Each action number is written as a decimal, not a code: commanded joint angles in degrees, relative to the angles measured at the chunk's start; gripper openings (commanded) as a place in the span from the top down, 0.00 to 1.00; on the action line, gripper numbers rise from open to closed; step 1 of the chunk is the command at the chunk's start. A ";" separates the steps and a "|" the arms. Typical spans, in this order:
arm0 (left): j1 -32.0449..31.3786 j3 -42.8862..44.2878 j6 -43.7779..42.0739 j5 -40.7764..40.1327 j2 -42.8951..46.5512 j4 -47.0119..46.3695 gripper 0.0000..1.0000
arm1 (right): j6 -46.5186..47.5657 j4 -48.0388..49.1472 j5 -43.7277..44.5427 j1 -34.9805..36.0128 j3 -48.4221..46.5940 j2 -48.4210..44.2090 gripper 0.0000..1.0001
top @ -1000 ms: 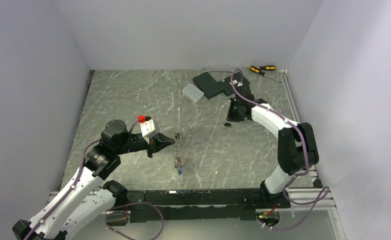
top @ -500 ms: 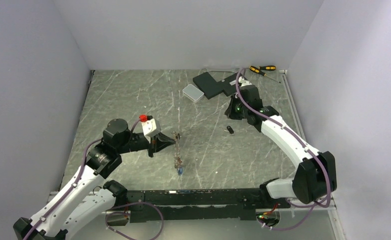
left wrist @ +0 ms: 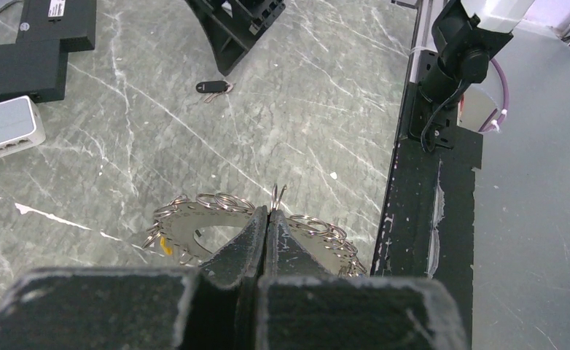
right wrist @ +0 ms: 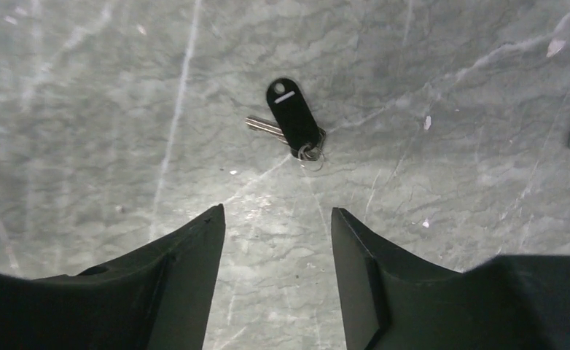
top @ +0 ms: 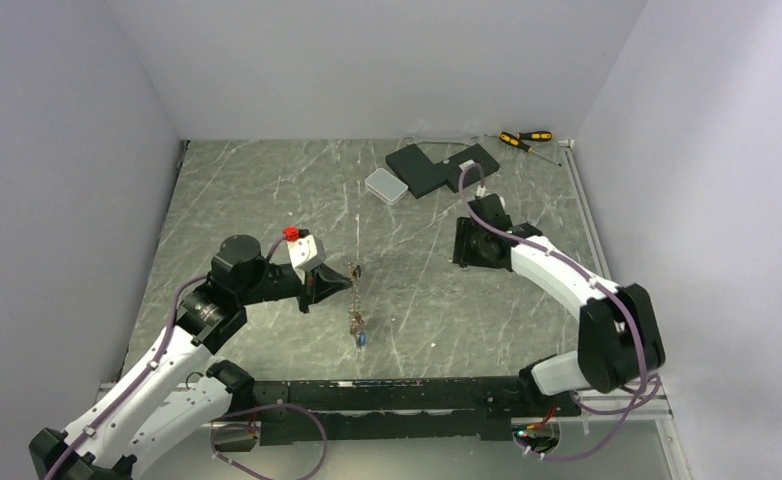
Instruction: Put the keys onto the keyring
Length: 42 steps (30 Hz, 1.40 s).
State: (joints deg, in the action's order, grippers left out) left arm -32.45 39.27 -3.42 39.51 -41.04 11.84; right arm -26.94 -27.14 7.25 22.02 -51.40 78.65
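Swinging back in, the right gripper [right wrist: 275,215] now hovers over the loose black-tagged key [right wrist: 294,120], jaws wide apart and empty, so a pickup looks next. The key lies flat at its 12 o'clock, just beyond the fingertips. Well apart toward 9 o'clock, the left gripper [left wrist: 267,219] is clamped on the keyring [left wrist: 187,224].

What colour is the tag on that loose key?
Black tag, with a small white mark; clearest in the right wrist view.
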 commanded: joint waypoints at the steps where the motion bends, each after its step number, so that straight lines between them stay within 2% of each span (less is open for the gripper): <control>1: -0.23 3.01 -0.27 0.43 -0.23 -3.84 1.00 | 5.56 -1.70 2.89 0.89 -2.69 5.76 0.44; 7: -0.33 2.86 -0.83 -0.59 0.53 -3.34 1.00 | 13.01 -3.55 6.44 1.48 -6.81 14.60 0.53; 13: -0.34 2.94 -1.39 -1.29 0.65 -2.79 1.00 | 16.39 -3.56 7.08 1.53 -11.37 20.53 0.57; 20: -0.31 2.76 -2.27 -3.05 1.05 -2.17 1.00 | 17.50 -6.07 8.14 2.15 -14.96 25.28 0.73; 26: -0.30 2.74 -2.22 -2.59 0.56 -2.50 1.00 | 16.22 -8.43 9.98 3.57 -14.82 25.59 0.73; 34: -0.36 2.74 -2.07 -2.29 0.60 -2.66 1.00 | 12.80 -10.70 11.65 4.43 -13.84 22.35 0.63; 42: -0.34 2.70 -2.12 -2.34 0.81 -2.56 1.00 | 8.58 -11.75 12.45 4.60 -14.04 23.91 0.69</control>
State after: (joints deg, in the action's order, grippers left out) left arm -32.60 39.27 -4.08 36.58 -41.08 11.94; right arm -14.72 -36.47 17.93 26.30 -64.71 103.18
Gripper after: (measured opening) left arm 0.013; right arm 0.319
